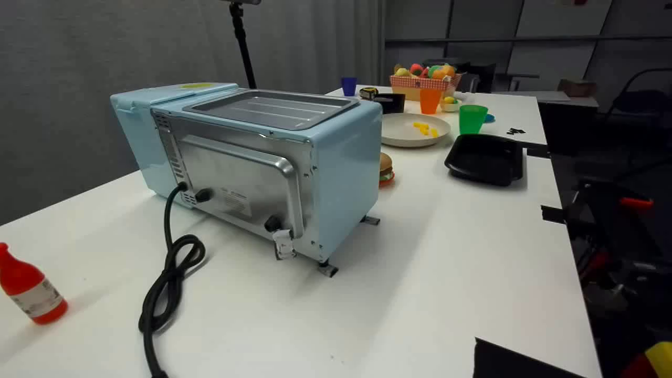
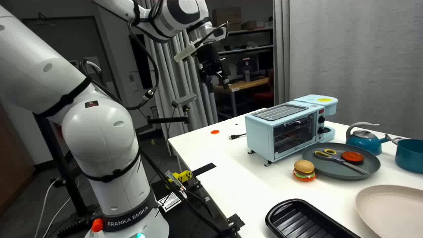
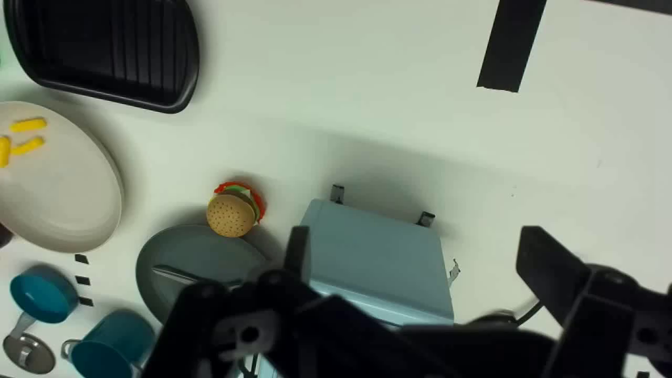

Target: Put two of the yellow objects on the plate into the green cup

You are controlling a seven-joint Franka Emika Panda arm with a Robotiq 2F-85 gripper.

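Resting on the plate (image 3: pixel 68 194) are yellow objects (image 3: pixel 28 125).

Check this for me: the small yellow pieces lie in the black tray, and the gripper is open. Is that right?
Not quite: the small yellow pieces lie on the whitish plate, not in the black tray, as the wrist view shows. The gripper is open.

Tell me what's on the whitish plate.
At least three yellow pieces lie on the whitish plate. In an exterior view, the toaster oven covers one side of the plate; the surface under the pieces is in plain view.
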